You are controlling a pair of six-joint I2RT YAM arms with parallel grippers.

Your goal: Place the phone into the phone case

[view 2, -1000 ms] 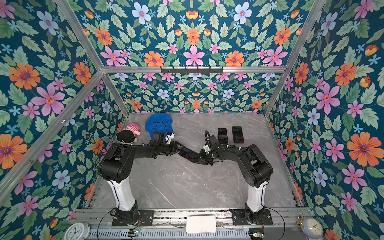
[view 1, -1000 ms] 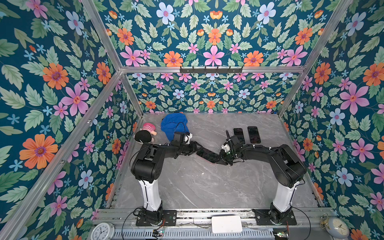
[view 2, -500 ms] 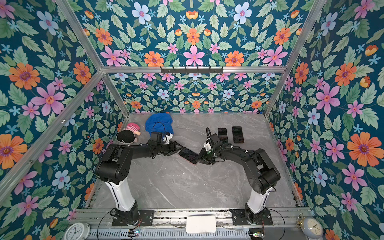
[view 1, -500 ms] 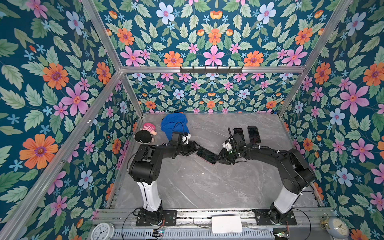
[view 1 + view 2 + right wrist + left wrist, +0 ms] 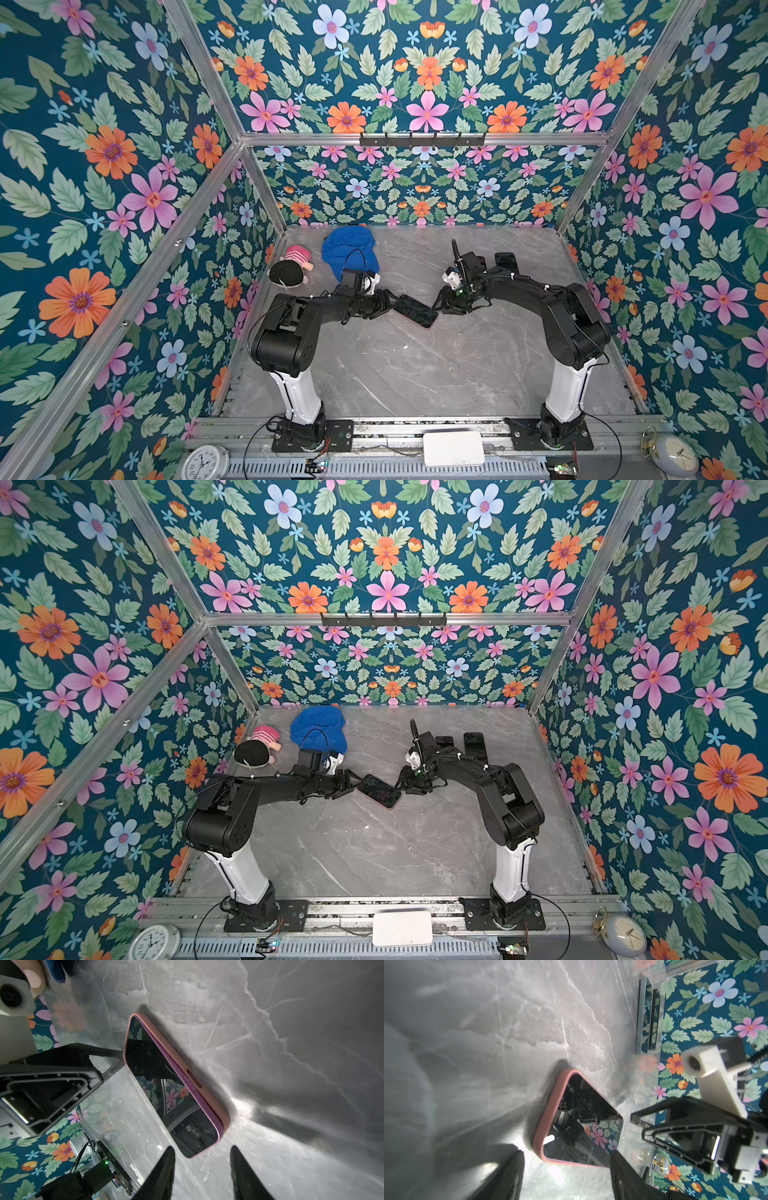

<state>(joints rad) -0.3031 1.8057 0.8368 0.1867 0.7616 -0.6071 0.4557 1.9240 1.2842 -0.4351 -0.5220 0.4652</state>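
A dark-screened phone (image 5: 415, 311) (image 5: 379, 791) lies flat on the grey marble table, mid-table, only partly seated in a pink phone case (image 5: 548, 1113) (image 5: 207, 1095), its purple side standing out of the rim along one long edge. My left gripper (image 5: 390, 305) (image 5: 566, 1153) is open at one end of the phone; one fingertip (image 5: 614, 1155) overlaps a corner and the other stands clear. At the opposite end my right gripper (image 5: 438, 305) (image 5: 202, 1148) is open, its fingertips (image 5: 170, 1149) either side of the phone's corner without touching.
Two other dark phones or cases (image 5: 473, 744) (image 5: 643, 1018) lie at the back right, behind my right arm. A blue cloth (image 5: 349, 249) and a plush doll (image 5: 289, 270) sit at the back left. Floral walls close in three sides.
My right gripper's jaws have spread apart at the phone's end. The phone in its pink case stays in the same spot.
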